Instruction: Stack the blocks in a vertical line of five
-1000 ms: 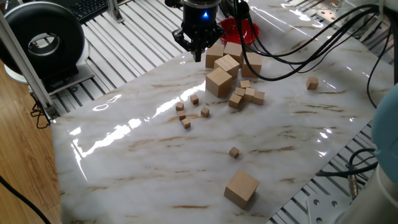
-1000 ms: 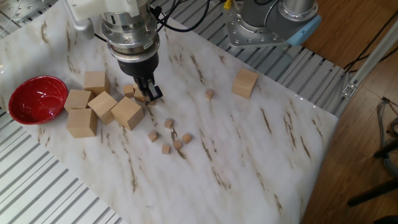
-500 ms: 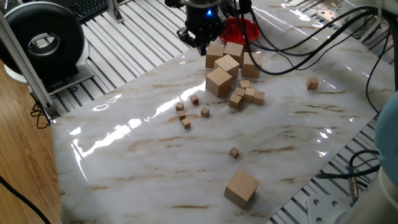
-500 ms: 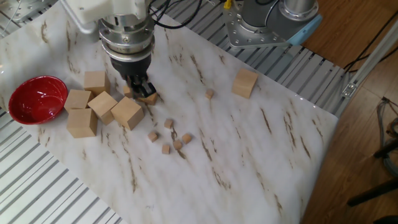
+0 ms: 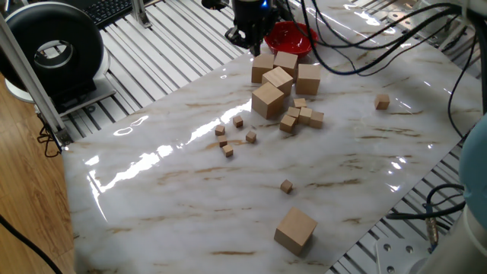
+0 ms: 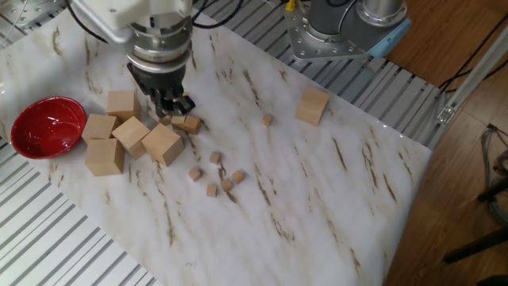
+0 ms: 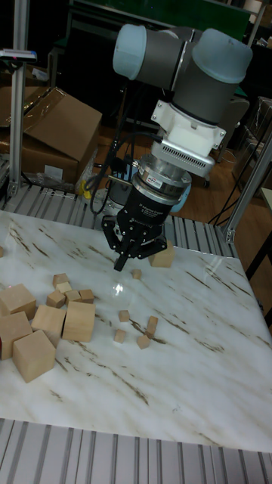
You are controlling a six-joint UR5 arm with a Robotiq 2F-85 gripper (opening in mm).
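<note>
**Drifting off the small cubes, nothing in my grip**

Since a second ago my gripper (image 6: 176, 105) has slid toward the upper left of the other fixed view, away from the little cubes, and it now hangs above the medium cubes (image 6: 186, 122) beside the large cubes (image 6: 162, 143). Nothing on the table has shifted. My fingers look drawn close together with nothing between them, though the gap is too small in these views for me to be sure.

The blocks (image 5: 227, 151) I need are the tiniest ones. Five lie loosely clustered at centre left of one fixed view, two touching, none stacked. A sixth block (image 5: 286, 186) sits alone lower down, toward the big lone cube (image 5: 294, 230) at the bottom. No stack has begun, so I judge the task is at its very start.

These bits of plain wood should be light, stiff and not fragile, with flat faces that give a sure hold. I would pinch one across two opposite sides, low enough to grip but leaving the bottom face free to seat. Being so light, a tall column will topple at a nudge, so each release must be gentle and square. The red bowl (image 6: 44, 127) at far left plays no part.
</note>
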